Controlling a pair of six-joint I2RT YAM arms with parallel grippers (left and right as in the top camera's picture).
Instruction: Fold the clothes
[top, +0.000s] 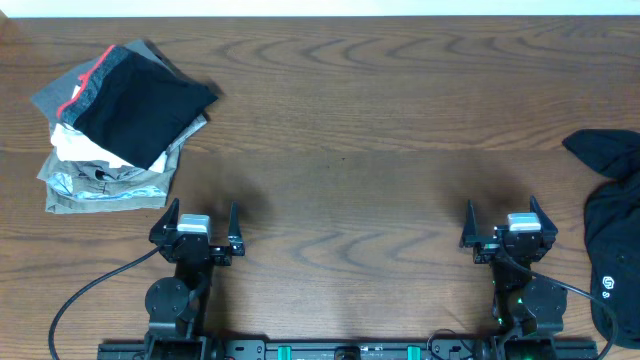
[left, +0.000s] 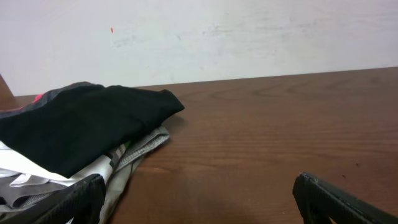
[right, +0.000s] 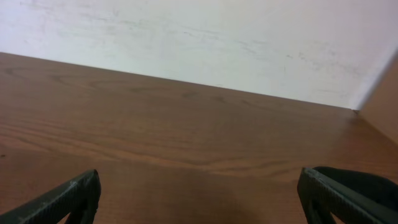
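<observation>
The black T-shirt (top: 612, 235) lies crumpled at the table's right edge in the overhead view, partly cut off by the frame, with a small white logo facing up near its front. My right gripper (top: 503, 212) is open and empty, just left of the shirt and apart from it. My left gripper (top: 201, 213) is open and empty at the front left. In the left wrist view, the left gripper (left: 199, 205) has both fingers spread wide over bare wood. The right wrist view shows the right gripper (right: 199, 199) the same way.
A pile of folded garments (top: 115, 125) in grey, white and red trim, with a black one on top, sits at the back left. It also shows in the left wrist view (left: 81, 130), just ahead of the left finger. The wooden table (top: 350, 110) ends at a white wall.
</observation>
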